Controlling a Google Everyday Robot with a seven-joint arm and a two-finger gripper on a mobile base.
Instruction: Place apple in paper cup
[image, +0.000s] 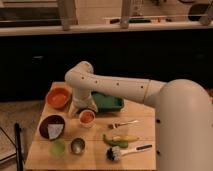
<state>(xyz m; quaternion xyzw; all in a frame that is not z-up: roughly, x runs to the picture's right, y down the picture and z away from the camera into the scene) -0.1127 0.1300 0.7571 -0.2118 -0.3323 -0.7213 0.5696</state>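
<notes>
Apple (87, 117), small, round, firm and probably light with a slippery skin, sits inside the paper cup (87, 125) just below and in front of the gripper's (83, 107) released, spread fingers, so any regrasp should pinch its widest sides from above.

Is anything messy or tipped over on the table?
No, nothing stands out. The apple sits inside the paper cup, which stands upright on the table. The tool hangs just above and behind it. Nothing looks spilled or knocked over.
</notes>
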